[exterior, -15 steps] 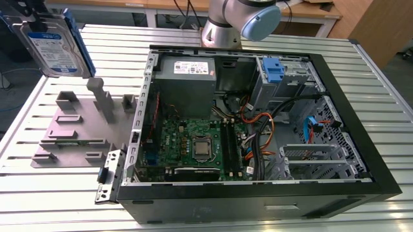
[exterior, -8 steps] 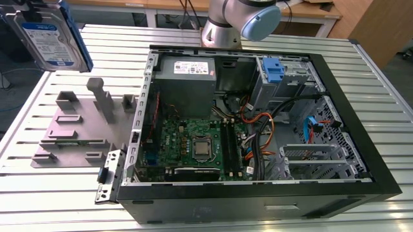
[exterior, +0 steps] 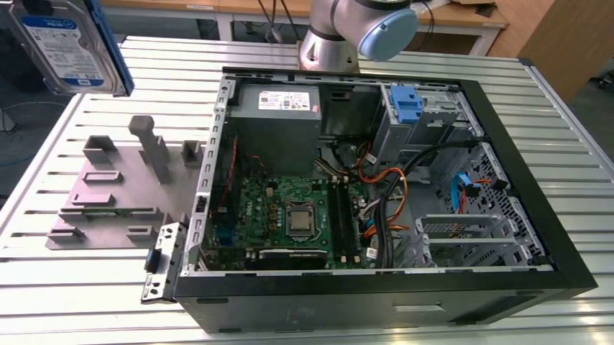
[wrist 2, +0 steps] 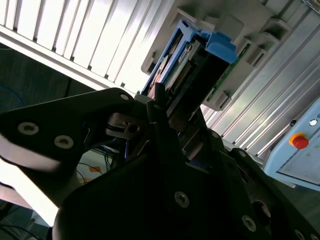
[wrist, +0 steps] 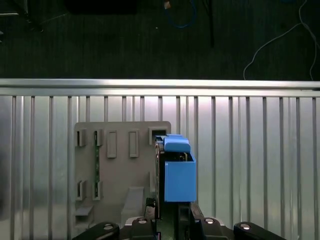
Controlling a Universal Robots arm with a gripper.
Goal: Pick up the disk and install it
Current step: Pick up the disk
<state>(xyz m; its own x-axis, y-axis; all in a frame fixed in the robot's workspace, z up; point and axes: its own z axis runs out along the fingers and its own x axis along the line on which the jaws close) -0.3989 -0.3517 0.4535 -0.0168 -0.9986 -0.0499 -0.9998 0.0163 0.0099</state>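
Note:
The disk point(exterior: 69, 49), silver with a white-and-blue label and a blue bracket, hangs upright in the air at the exterior view's upper left, well above the grey stand point(exterior: 115, 194). In both wrist views my gripper point(wrist: 171, 212) is shut on the disk point(wrist: 178, 172), its dark fingers point(wrist 2: 160, 107) clamping the lower edge while the blue-framed body point(wrist 2: 200, 60) sticks out ahead. The stand point(wrist: 120, 170) lies directly below the held disk on the slatted table.
An open computer case point(exterior: 542, 223) lies on the slatted metal table point(exterior: 115, 287), showing a motherboard point(exterior: 287, 215), power supply point(exterior: 283, 104), cables and a blue-tabbed drive bay point(exterior: 408, 104). My arm's base point(exterior: 355, 29) stands behind the case. A red button point(wrist 2: 300, 141) sits on a light-blue panel near the table's edge.

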